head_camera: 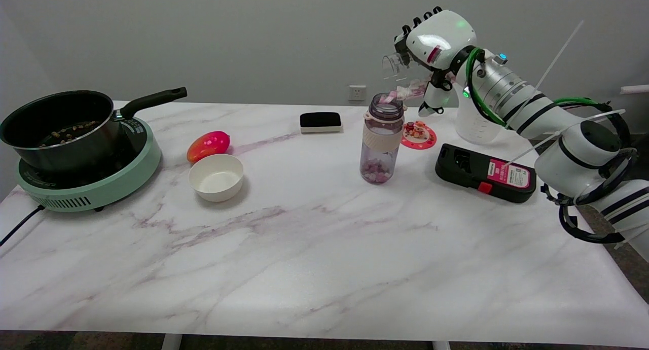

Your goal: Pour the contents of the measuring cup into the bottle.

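My right hand (435, 43) is raised above and to the right of the bottle, gripping a clear measuring cup (400, 76) tipped far over toward the left. Pinkish pieces lie at the cup's lower lip, right over the bottle's mouth. The bottle (381, 139) is clear with a purple-tinted neck and a cream band, standing upright on the marble table (314, 248). A small pile of pink and purple pieces sits in its bottom. The hand's back faces the camera, so most of the fingers are hidden behind it.
Right of the bottle lie a pink coaster with small items (419, 135), a black device with a red label (484, 173) and a clear jug (475, 121). A black eraser block (320, 121) sits behind. At left: white bowl (216, 177), red-orange fruit (208, 145), pan (61, 124) on a green cooker (91, 180).
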